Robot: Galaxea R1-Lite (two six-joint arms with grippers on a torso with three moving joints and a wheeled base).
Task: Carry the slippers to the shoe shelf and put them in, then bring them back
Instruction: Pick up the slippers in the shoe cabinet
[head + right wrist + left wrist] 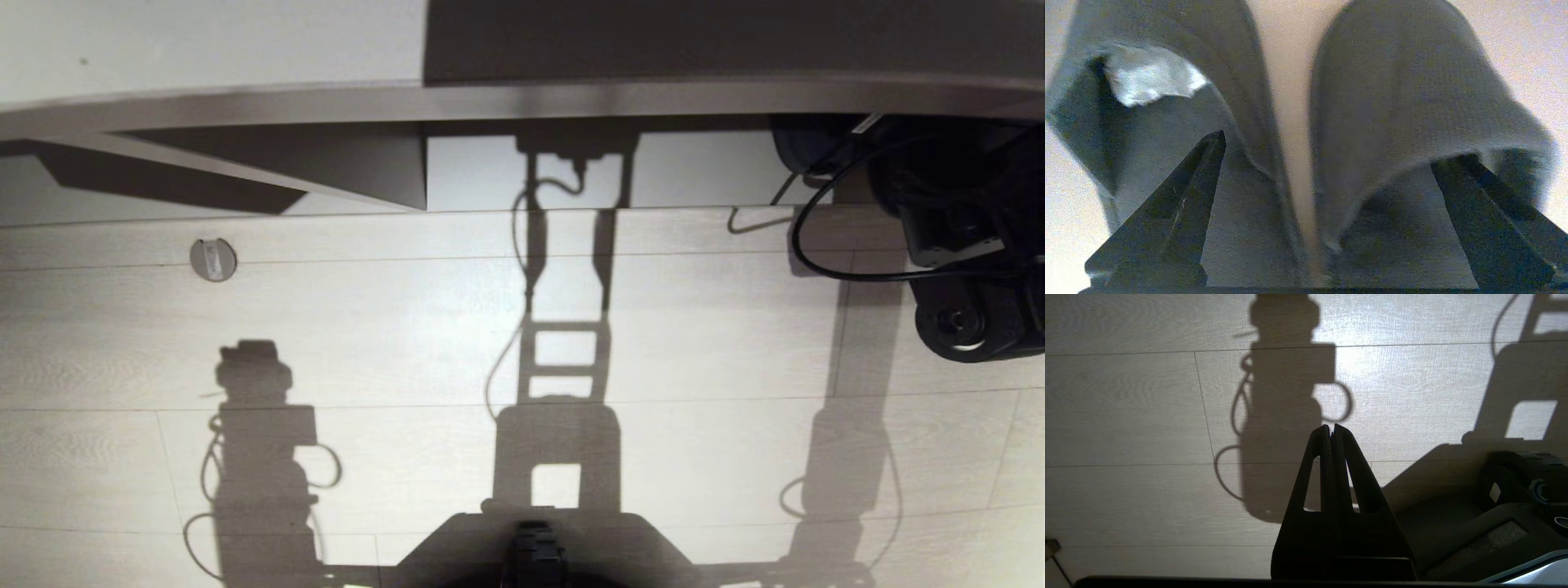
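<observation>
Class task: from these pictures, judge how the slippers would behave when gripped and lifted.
The slippers are probably floppy: one's fabric upper already sags and folds at its mouth. Likely light for their size, being thin cloth. Unlikely to slip, since the weave looks rough. The open right gripper has a finger inside each.

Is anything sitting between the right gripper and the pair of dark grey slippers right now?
Nothing visible. In the right wrist view the open right gripper is already at the dark grey fabric slippers, one finger in each slipper's opening, with only pale surface showing in the gap between the pair.

narrow gap between slippers (1396,106), fingers (1167,212) straddling both
</observation>
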